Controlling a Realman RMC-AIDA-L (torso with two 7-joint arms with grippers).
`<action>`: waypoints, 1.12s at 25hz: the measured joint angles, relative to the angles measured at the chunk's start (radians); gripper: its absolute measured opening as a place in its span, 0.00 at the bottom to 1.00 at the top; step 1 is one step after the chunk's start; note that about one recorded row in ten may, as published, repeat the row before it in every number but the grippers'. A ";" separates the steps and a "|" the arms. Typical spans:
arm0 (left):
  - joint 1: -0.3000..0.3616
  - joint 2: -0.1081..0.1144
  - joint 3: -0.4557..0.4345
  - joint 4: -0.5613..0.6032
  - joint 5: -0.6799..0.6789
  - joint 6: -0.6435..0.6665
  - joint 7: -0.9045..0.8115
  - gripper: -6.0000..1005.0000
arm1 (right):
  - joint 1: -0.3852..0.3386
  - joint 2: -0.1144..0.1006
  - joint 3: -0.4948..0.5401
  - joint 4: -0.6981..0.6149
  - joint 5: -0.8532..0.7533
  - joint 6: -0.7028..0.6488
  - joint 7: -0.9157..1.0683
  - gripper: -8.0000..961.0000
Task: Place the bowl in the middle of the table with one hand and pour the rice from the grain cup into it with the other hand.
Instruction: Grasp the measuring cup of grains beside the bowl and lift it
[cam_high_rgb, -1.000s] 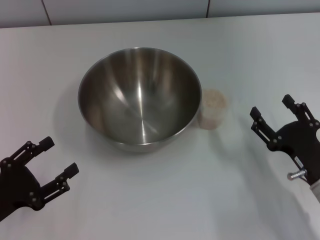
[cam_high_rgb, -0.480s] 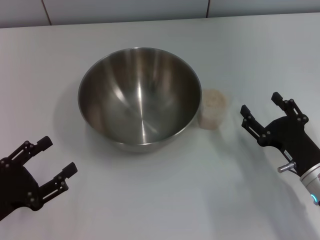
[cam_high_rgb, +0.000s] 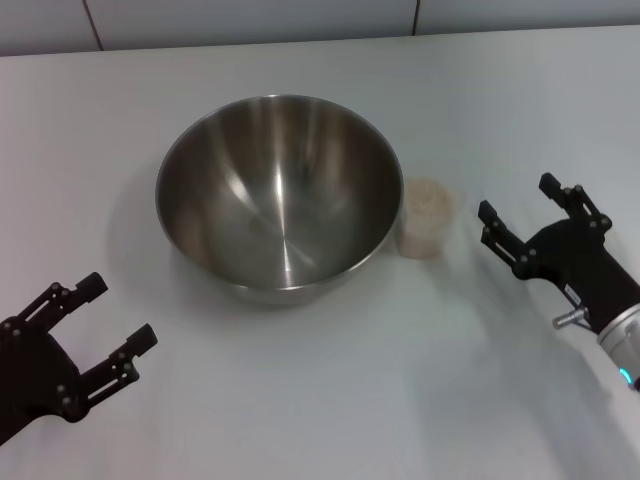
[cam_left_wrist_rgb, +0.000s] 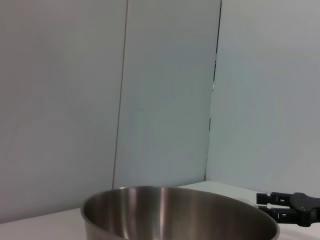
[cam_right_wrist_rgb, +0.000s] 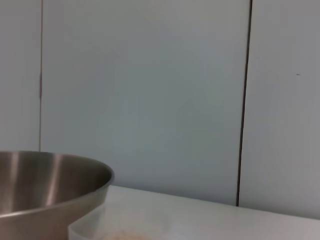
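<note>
The bowl sits mid-table, the grain cup of rice touching its rim at 3 o'clock. Right hand gapes empty beside the cup; left hand spread, empty, at 7 o'clock

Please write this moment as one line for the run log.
bowl: empty | grain cup: upright, beside bowl | right gripper: open, near cup | left gripper: open, idle

Head looks down; both wrists low, sharing the bowl.
</note>
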 joint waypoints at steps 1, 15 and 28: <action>0.000 0.000 0.000 0.000 0.000 0.000 0.000 0.81 | 0.006 0.000 -0.001 -0.008 0.000 0.008 0.004 0.83; 0.000 -0.001 -0.023 0.000 0.000 0.004 -0.001 0.81 | 0.064 0.001 0.000 -0.028 -0.001 0.076 0.024 0.82; -0.006 -0.003 -0.029 0.000 -0.001 0.005 -0.001 0.81 | 0.091 0.003 0.005 -0.030 0.005 0.106 0.039 0.81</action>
